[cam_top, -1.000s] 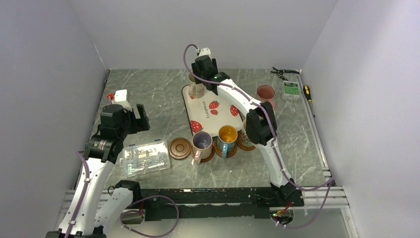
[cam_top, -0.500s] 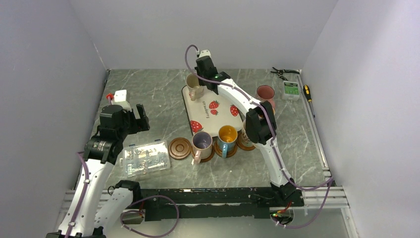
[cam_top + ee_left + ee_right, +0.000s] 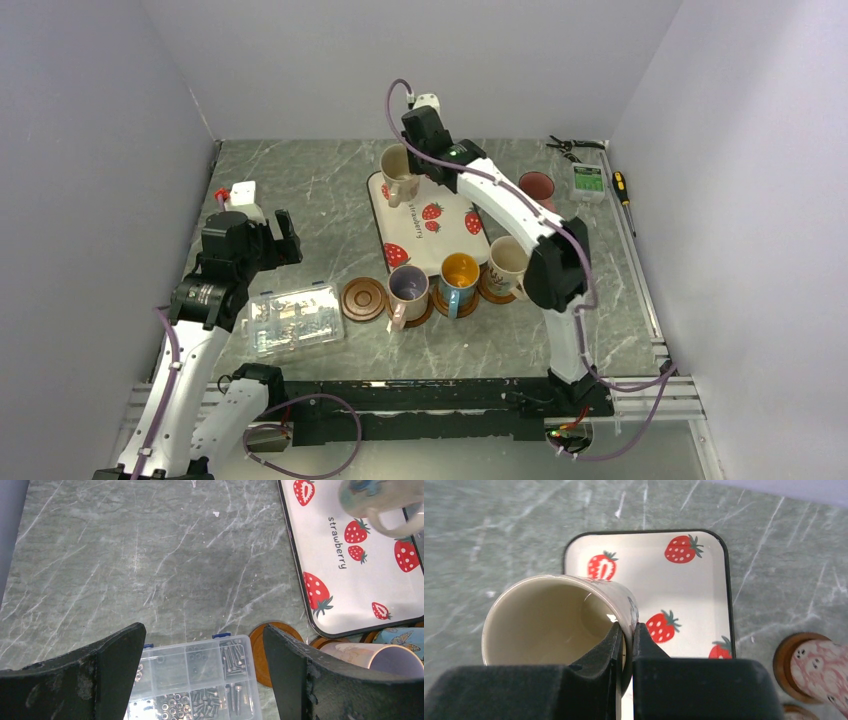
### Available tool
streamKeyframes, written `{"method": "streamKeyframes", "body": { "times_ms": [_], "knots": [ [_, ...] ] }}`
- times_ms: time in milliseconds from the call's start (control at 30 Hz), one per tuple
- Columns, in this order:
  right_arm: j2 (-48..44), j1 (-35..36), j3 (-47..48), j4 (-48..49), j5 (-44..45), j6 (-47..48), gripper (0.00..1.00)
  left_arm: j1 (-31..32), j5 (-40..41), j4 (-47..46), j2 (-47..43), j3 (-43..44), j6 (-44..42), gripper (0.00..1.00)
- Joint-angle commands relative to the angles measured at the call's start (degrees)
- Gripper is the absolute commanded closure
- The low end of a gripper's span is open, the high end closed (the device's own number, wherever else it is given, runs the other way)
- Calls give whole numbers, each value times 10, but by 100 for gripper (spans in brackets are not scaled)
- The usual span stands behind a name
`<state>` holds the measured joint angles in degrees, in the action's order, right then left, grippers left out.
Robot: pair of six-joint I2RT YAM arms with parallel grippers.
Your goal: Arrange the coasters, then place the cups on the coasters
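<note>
Grey marbled table (image 3: 300, 190) enclosed by plain pale walls (image 3: 90, 150).

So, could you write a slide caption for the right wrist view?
Right jaws shut on the wall of a cream cup over the strawberry tray.

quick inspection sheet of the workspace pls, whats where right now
surface: grey marble table, no spill seen
job's things: one bare coaster; purple-inside mug, orange-inside mug and cream mug on other coasters in the near row; pink mug far right; second cream mug held over the tray's far end
clutter: strawberry tray, clear parts box, pliers, green device, screwdriver
grippers: left gripper open, empty; right gripper fingers shut on the second cream mug's wall
cables: purple cables along both arms
surroundings: plain grey walls
</note>
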<state>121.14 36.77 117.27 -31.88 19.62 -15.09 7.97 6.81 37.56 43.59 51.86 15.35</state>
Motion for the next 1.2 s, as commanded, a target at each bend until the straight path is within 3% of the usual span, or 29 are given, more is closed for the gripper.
{"method": "streamKeyframes", "body": {
  "times_ms": [0,400,733,1167],
  "knots": [
    [-151,54,-15,40,54,-44,100,3,-3,-12,-7,11,6,6],
    [-280,191,-90,-92,124,-187,100,2,30,-12,-29,10,13,6],
    [-255,299,-117,-185,216,-335,100,2,57,-17,-56,3,18,6],
    [-184,326,-105,-201,214,-364,100,2,55,-17,-51,3,17,6]
  ]
}}
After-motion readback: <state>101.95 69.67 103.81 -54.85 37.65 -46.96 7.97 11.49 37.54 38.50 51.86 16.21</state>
